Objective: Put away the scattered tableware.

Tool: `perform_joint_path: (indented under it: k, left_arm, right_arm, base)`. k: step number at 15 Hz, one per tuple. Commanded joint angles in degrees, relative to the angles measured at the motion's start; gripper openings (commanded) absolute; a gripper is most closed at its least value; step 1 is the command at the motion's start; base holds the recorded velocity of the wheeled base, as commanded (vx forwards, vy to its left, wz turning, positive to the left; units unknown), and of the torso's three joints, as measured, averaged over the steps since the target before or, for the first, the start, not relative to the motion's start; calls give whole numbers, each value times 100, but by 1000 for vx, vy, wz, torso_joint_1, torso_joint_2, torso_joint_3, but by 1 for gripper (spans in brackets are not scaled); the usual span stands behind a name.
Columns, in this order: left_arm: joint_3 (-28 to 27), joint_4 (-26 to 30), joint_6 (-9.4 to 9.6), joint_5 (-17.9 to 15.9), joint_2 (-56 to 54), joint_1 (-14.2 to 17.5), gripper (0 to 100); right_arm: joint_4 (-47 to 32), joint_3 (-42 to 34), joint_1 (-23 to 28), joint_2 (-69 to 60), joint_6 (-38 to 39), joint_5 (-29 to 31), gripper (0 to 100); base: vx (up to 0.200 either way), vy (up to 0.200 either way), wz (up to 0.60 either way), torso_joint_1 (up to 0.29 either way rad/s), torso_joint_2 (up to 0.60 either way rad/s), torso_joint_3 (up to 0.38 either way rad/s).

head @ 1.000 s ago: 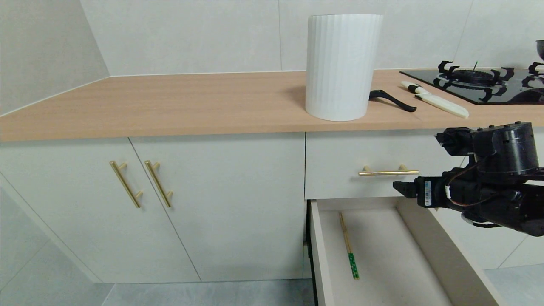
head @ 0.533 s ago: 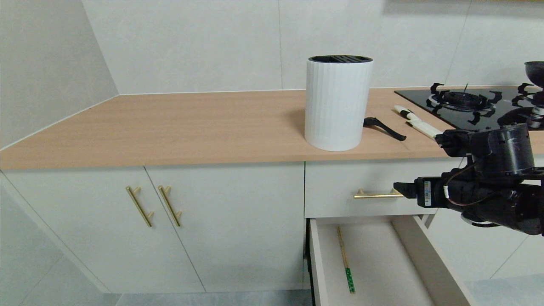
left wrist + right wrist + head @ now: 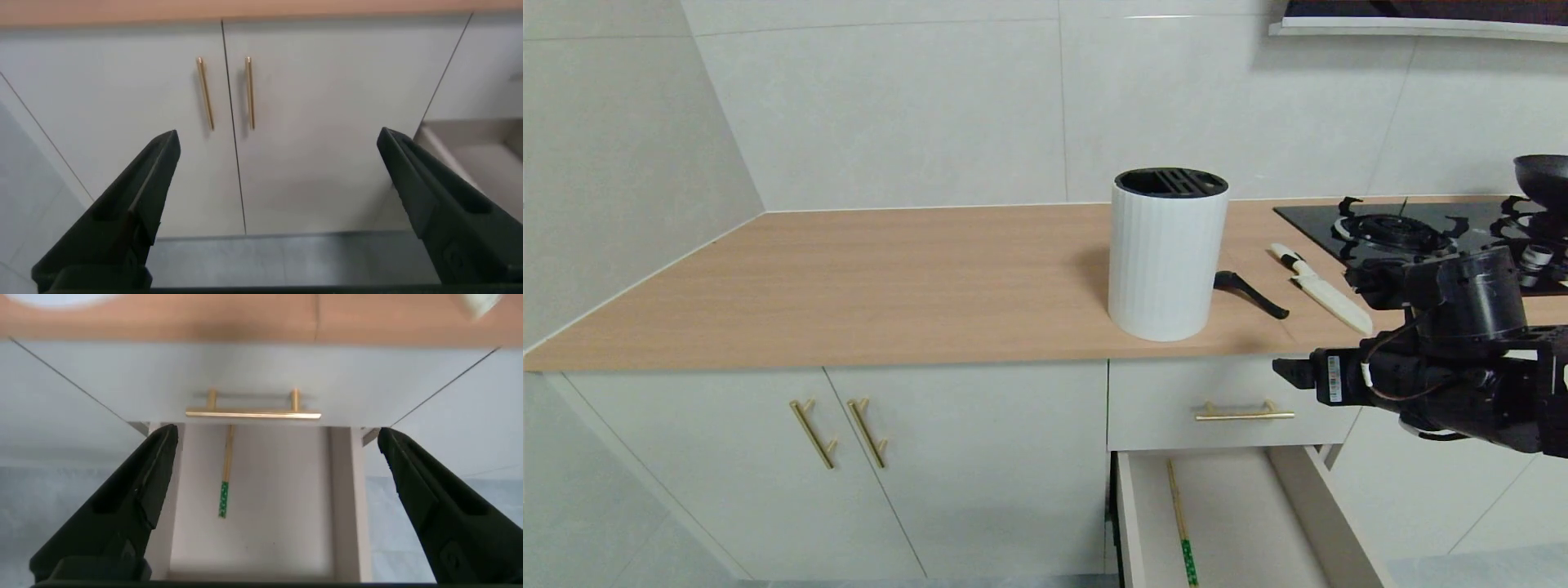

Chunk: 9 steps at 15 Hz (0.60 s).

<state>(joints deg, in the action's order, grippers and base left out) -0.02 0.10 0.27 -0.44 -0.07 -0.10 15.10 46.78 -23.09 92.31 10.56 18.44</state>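
Note:
A white ribbed knife block (image 3: 1168,253) stands on the wooden counter (image 3: 890,286). Beside it lie a black handle (image 3: 1250,294) and a white knife (image 3: 1319,287). Below, a drawer (image 3: 1131,523) is pulled out with chopsticks (image 3: 1180,523) inside; the chopsticks (image 3: 224,478) lie under the gold handle (image 3: 253,414) of the shut drawer above. My right gripper (image 3: 1290,371) hangs open in front of that upper drawer, nothing in it, its fingers wide apart (image 3: 276,433). My left gripper (image 3: 278,135) is open and faces the cabinet doors (image 3: 237,131).
A black gas hob (image 3: 1396,233) with a dark pot (image 3: 1543,175) takes the counter's right end. Two cabinet doors with gold handles (image 3: 837,420) are left of the drawers. The counter's left half is bare wood.
The whole head view has shifted downward, so the camera has risen. Against the cabinet, my right gripper now stands higher, above the upper drawer's handle. The tableware lies as before.

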Motion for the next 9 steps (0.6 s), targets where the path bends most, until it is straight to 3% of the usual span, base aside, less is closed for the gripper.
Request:
perform_joint_path:
  k: [1,4,9]
  left_arm:
    - [2,-1,0,0,7,1,100]
    - [-6,-1,0,0,7,1,100]
    - [2,-1,0,0,7,1,100]
  right_arm:
    - [1,7,-3,42,-1,1,100]
    - [1,7,50,112,-71,28,100]
    - [247,113,85,279,-300,-51,100]
  base:
    - [0,0,0,212,-491,-281]
    - [0,0,0,162,-360,-201]
    - [0,0,0,17,-35,-25]
